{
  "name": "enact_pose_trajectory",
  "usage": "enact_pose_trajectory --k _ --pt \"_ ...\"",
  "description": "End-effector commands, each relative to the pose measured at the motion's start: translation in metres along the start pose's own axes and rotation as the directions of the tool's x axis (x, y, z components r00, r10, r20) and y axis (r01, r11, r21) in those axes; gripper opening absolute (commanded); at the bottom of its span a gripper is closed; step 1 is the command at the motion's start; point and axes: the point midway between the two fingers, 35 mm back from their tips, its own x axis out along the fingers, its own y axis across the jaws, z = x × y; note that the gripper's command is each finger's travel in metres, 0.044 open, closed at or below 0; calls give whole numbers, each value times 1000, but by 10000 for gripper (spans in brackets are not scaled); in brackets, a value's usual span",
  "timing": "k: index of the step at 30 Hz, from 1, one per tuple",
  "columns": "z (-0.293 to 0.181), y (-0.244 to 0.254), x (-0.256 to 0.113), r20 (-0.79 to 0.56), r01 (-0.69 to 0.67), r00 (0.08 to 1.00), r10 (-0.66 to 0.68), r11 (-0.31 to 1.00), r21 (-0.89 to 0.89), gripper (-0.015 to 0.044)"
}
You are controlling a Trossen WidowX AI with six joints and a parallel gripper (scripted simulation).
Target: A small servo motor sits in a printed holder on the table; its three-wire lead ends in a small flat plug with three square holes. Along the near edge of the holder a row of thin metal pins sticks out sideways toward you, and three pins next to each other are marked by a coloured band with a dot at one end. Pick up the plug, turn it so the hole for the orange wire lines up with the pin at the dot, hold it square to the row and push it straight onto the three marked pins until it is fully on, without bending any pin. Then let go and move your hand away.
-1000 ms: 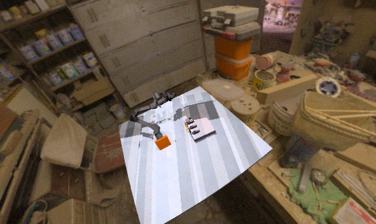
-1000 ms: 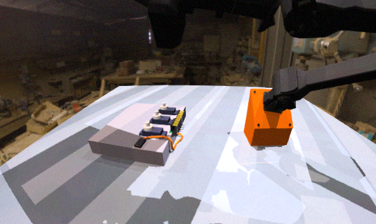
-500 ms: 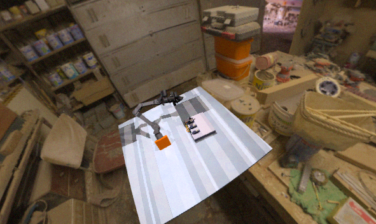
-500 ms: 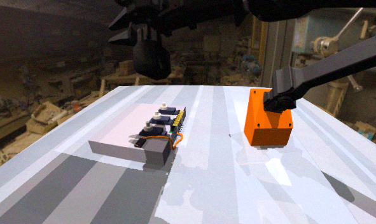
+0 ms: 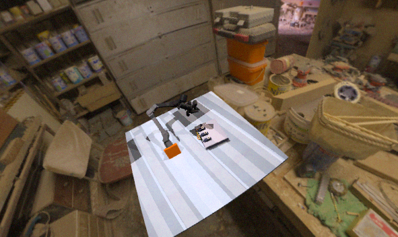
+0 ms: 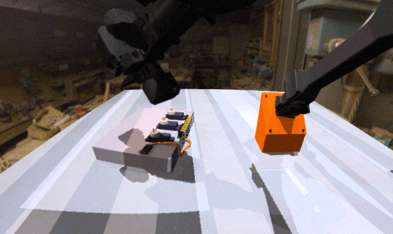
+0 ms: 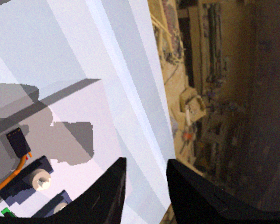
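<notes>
The black plug (image 6: 145, 149) (image 7: 18, 142) lies on top of the pale holder block (image 5: 219, 134) (image 6: 113, 155) (image 7: 105, 127), near one end. Its orange lead (image 6: 168, 143) (image 7: 11, 178) loops past the nearest dark servo (image 6: 161, 137) (image 7: 22, 184) and over the block's edge. Three servos with white hubs stand in a line. The pin row (image 6: 186, 123) shows yellow along that edge, with a green patch (image 6: 179, 137) at one end; single pins and the dot are too small to tell. My gripper (image 5: 193, 112) (image 7: 146, 165) is partly open and empty, above and beyond the holder, away from the plug.
The orange arm base (image 5: 172, 151) (image 6: 282, 143) stands on the striped table (image 5: 204, 188) (image 6: 228, 186) beside the holder, on its pin-row side. The arm's dark shadow (image 7: 76, 142) falls on the holder near the plug.
</notes>
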Motion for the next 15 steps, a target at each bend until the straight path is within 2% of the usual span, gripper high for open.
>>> enact_pose_trajectory --k 1,8,15 --pt "-5 9 14 -32 -100 995 99 993 -55 115" --pt "-18 30 40 -94 -314 948 304 939 -140 115" --pt "-31 52 62 -125 -518 855 502 832 -200 115"
